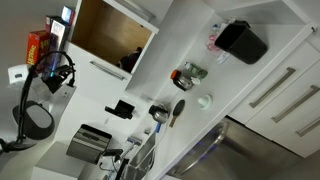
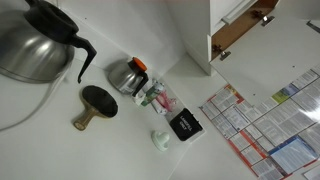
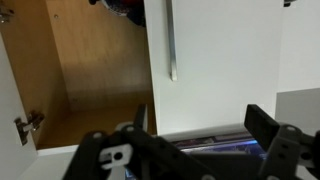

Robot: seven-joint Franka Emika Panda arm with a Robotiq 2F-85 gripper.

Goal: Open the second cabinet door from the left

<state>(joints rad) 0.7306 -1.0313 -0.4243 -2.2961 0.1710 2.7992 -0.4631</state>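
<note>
Two gripper fingers (image 3: 190,150) stood spread and empty. Just above them you had a closed white cabinet door (image 3: 215,60); its slim silver bar handle (image 3: 172,45) looked rigid but slippery. Hook behind it; hinged panel likely light.

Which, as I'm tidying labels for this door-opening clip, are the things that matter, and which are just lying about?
For the job: closed white cabinet door, its silver bar handle, the open hand.
Lying about: steel carafe, small kettle, black box, white cup, posters, already-open cabinet.
</note>
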